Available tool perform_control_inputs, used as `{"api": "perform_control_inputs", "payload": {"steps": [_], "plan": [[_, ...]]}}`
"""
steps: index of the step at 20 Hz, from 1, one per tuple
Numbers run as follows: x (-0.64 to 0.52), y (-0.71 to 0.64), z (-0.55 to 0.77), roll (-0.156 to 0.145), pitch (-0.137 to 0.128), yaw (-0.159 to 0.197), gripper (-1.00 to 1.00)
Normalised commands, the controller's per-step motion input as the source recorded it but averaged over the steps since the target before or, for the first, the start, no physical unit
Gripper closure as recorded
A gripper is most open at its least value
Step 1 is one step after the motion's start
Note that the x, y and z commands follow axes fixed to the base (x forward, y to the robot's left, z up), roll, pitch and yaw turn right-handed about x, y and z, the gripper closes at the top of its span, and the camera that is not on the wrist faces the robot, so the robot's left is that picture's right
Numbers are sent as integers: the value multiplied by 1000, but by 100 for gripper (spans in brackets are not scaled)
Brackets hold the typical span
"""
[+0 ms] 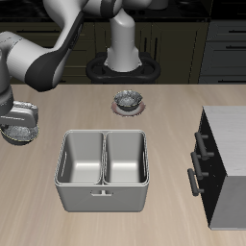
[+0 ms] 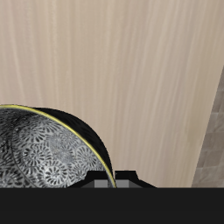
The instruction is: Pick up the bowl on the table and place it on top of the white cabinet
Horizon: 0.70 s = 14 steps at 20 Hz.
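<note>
Two bowls show: the bowl (image 1: pixel 20 126) hangs at the frame's edge, well apart from the grey basin (image 1: pixel 103 168), above the worktop (image 1: pixel 173 106), partly covered. The end effector (image 1: pixel 17 113) is clenched on its rim; fingers are hidden. One twin bowl (image 1: pixel 128 99) sits behind the basin; one white cabinet (image 1: pixel 231 144) stands beside it.

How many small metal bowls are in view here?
2. One bowl is at the end effector beside the basin; the other sits on a pinkish disc farther back. Nothing suggests more hidden.
</note>
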Motion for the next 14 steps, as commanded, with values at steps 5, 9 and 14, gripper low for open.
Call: {"api": "perform_control_inputs", "payload": {"steps": [5, 9, 14], "plan": [[-178, 23, 583, -16, -74, -17, 100], [-261, 106, 562, -3, -71, 7, 100], [-155, 96, 512, 5, -67, 1, 100]]}}
